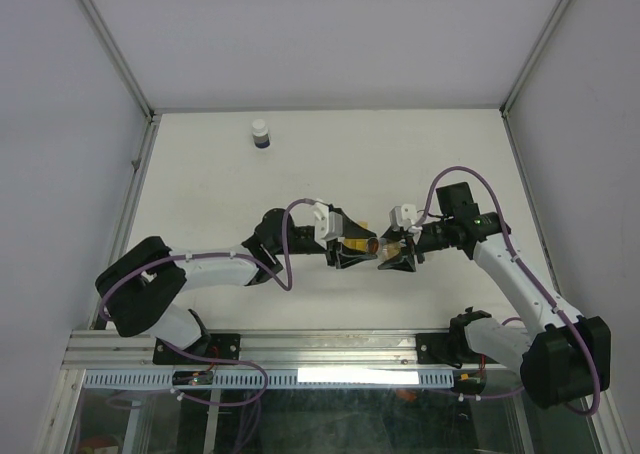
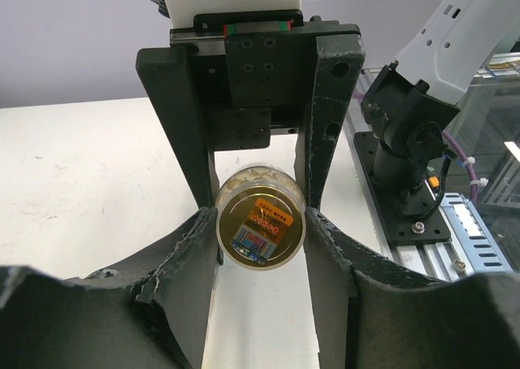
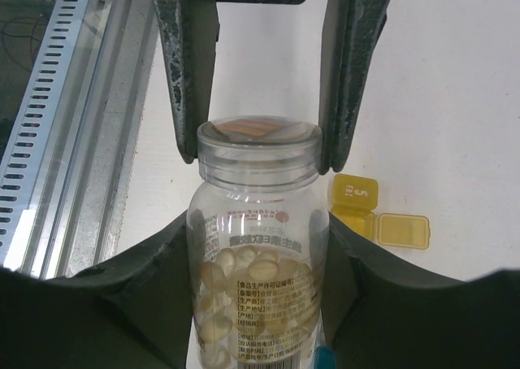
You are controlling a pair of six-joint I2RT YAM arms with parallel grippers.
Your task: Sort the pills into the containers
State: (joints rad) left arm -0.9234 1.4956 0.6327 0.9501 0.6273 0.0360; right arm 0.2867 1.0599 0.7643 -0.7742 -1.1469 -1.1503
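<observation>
A clear pill bottle [image 3: 258, 263], part full of pale pills, is held level between both grippers above the table [image 1: 250, 189] in the top view [image 1: 378, 246]. My right gripper [image 3: 258, 247] is shut on its body. My left gripper [image 2: 260, 243] is shut on its gold, stickered cap [image 2: 260, 227]; that cap also shows in the right wrist view [image 3: 258, 133]. A yellow container [image 3: 353, 194] with its lid [image 3: 404, 229] open lies on the table below the bottle. A teal container [image 3: 322, 358] peeks out at the bottom edge. The clear containers are hidden.
A small white bottle with a dark blue band [image 1: 260, 134] stands at the back left of the table. An aluminium rail [image 1: 300, 349] runs along the near edge by the arm bases. White walls enclose the table.
</observation>
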